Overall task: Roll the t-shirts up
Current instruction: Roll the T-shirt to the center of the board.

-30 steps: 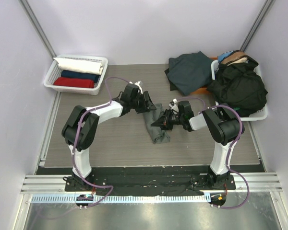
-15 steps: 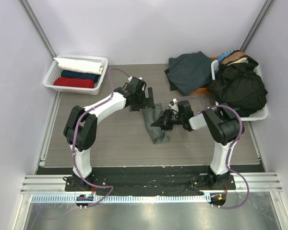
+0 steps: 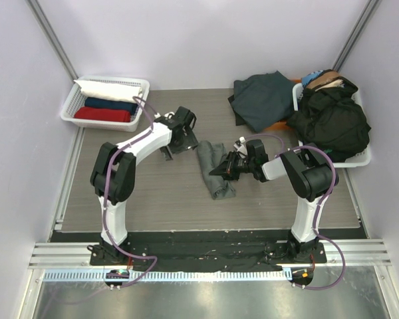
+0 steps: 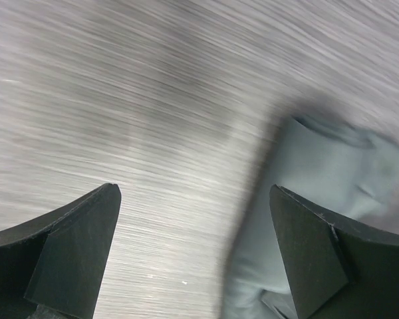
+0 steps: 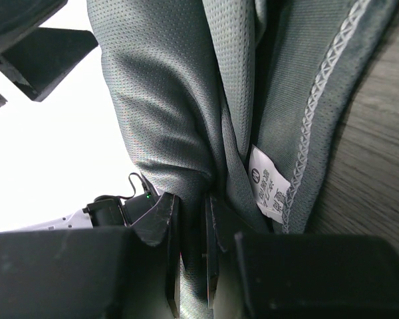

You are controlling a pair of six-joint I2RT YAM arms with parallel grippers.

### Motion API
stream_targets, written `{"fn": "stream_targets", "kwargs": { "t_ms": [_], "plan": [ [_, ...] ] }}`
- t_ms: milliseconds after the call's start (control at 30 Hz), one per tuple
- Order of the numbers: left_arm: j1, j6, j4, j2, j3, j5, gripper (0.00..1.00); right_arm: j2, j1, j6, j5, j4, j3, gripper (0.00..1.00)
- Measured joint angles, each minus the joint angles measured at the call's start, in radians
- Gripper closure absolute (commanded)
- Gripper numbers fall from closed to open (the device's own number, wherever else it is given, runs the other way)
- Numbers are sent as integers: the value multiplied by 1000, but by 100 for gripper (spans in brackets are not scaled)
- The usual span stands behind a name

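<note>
Folds of the grey-green t-shirt (image 5: 166, 100) sit in the pinching right tool (image 5: 193, 219).

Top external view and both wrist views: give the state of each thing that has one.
left hand: open, empty, over the table.
right hand: shut on the grey-green t-shirt.
grey-green t-shirt: bunched lengthwise on the table.
dark teal t-shirt: lying flat, unrolled.
black clothing: heaped in the right basket.
white t-shirt: rolled, in the left basket.
navy t-shirt: rolled, same basket.
red t-shirt: rolled, same basket.
</note>
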State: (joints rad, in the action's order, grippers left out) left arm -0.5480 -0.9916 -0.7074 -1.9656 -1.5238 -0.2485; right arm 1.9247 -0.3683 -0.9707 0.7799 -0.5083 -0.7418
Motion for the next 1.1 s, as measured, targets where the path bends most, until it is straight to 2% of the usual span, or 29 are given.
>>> {"fn": "stream_targets", "kwargs": {
  "t_ms": [100, 200, 433, 733, 900, 1100],
  "plan": [
    [5, -6, -78, -50, -90, -15, 0, 0, 0, 0, 0, 0, 0, 97],
    [-27, -6, -85, -101, -178, 2, 0, 0, 0, 1, 0, 0, 0, 97],
    [-90, -10, -83, -132, -199, 47, 0, 0, 0, 1, 0, -1, 0, 97],
    [-97, 11, -109, -276, -331, 66, 0, 0, 0, 1, 4, -3, 0, 97],
    [-99, 24, -133, -311, -364, 63, 15, 0, 0, 1, 4, -5, 2, 97],
    [-102, 30, -146, -324, -387, 66, 27, 0, 0, 1, 5, -5, 2, 97]
  ]
}}
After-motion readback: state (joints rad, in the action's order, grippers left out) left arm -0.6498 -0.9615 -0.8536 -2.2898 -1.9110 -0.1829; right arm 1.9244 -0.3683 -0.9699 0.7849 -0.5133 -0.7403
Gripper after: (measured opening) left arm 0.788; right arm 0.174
